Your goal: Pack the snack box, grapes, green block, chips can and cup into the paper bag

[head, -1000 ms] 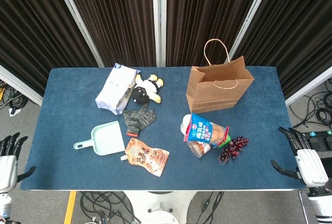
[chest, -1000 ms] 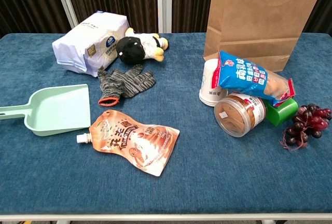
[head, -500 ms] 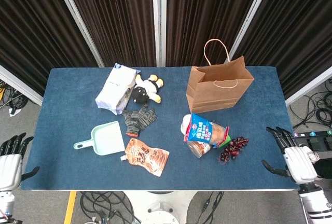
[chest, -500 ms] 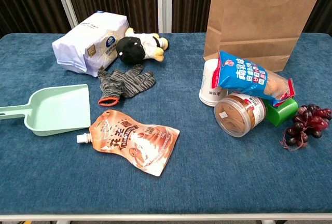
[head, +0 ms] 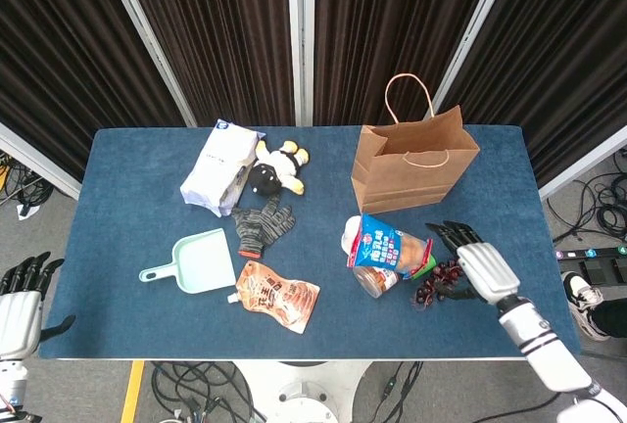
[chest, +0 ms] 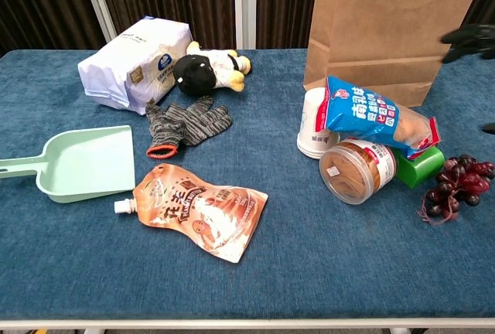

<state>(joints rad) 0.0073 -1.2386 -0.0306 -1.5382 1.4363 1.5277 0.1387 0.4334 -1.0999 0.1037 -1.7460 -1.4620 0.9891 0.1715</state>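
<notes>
The brown paper bag [head: 413,164] [chest: 383,25] stands upright and open at the back right. In front of it lie the blue snack box [head: 387,245] [chest: 371,117], leaning across the white cup [head: 350,237] [chest: 312,125], the chips can [head: 374,280] [chest: 357,170] on its side, and the green block [head: 423,266] [chest: 418,165]. The dark grapes [head: 434,289] [chest: 456,183] lie right of the block. My right hand [head: 477,264] hovers open over the grapes' right side, fingers spread and holding nothing. My left hand [head: 18,298] hangs open off the table's front left corner.
On the left half of the table are a white packet [head: 220,166], a plush toy [head: 276,168], a striped glove [head: 263,221], a mint dustpan [head: 201,261] and an orange pouch [head: 277,296]. Dark curtains close off the back.
My right hand has swung in from beyond the table's right edge to above the grapes. The left hand and all the objects stay put.
</notes>
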